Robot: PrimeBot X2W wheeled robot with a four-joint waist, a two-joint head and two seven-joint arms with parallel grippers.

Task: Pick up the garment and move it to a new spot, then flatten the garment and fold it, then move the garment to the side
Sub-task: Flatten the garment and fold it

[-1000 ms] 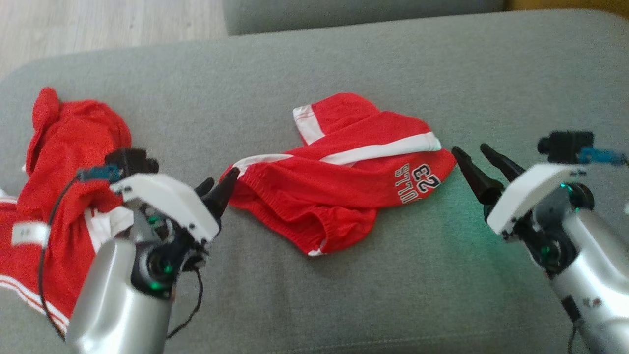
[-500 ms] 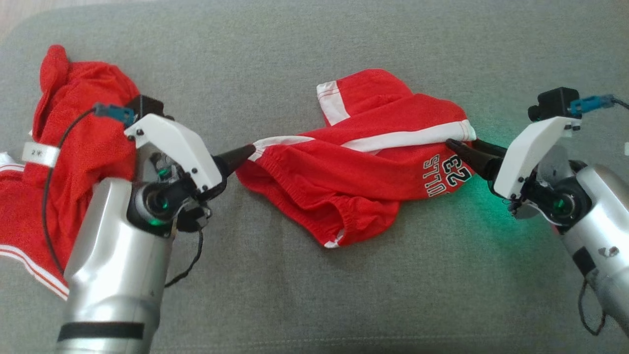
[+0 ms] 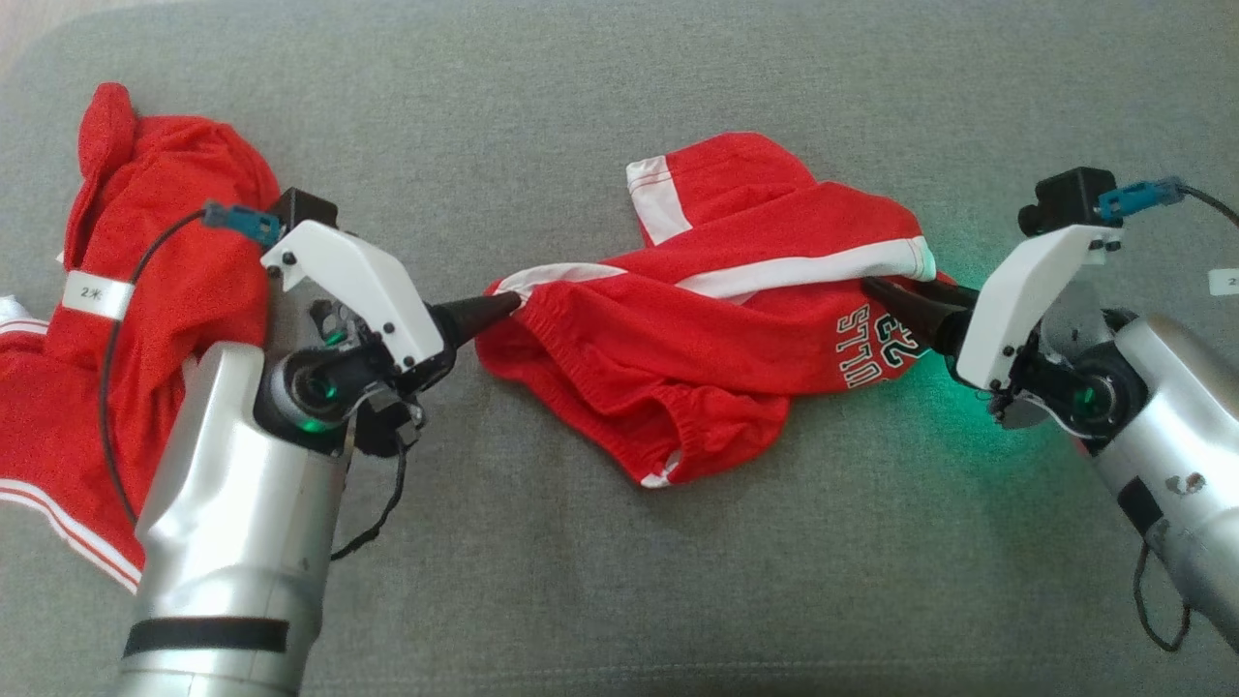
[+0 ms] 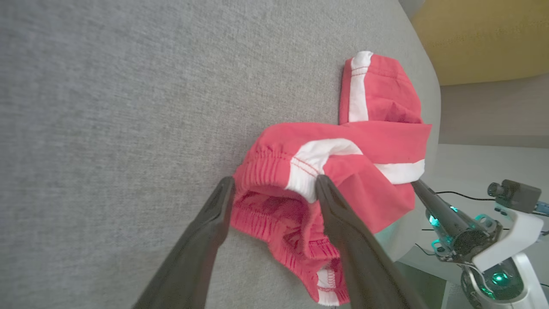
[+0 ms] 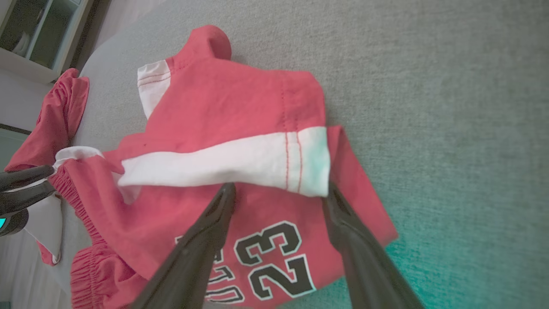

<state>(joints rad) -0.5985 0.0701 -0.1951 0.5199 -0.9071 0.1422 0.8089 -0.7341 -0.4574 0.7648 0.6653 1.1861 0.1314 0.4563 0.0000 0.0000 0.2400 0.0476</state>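
Observation:
The garment is a pair of red shorts [image 3: 716, 329] with white stripes and a "23" print, lying crumpled in the middle of the grey cushion [image 3: 619, 97]. My left gripper [image 3: 513, 303] is at the shorts' left end. In the left wrist view it [image 4: 274, 182] stands open, its fingers on either side of the elastic waistband corner [image 4: 309, 167]. My right gripper [image 3: 886, 290] is at the right end. In the right wrist view it [image 5: 279, 189] is open just below the white-striped leg hem [image 5: 309, 167], above the "23" print [image 5: 270, 262].
A second red garment [image 3: 145, 290] lies heaped at the cushion's left end, behind my left arm. The cushion's far edge drops off past the shorts [image 4: 433, 107], with a yellow surface [image 4: 484, 38] beyond. A small white tag [image 3: 1224, 283] sits at the right edge.
The camera tilted down, then held. Both grippers closed in on the shorts from either side and now reach its left and right ends; both stay open.

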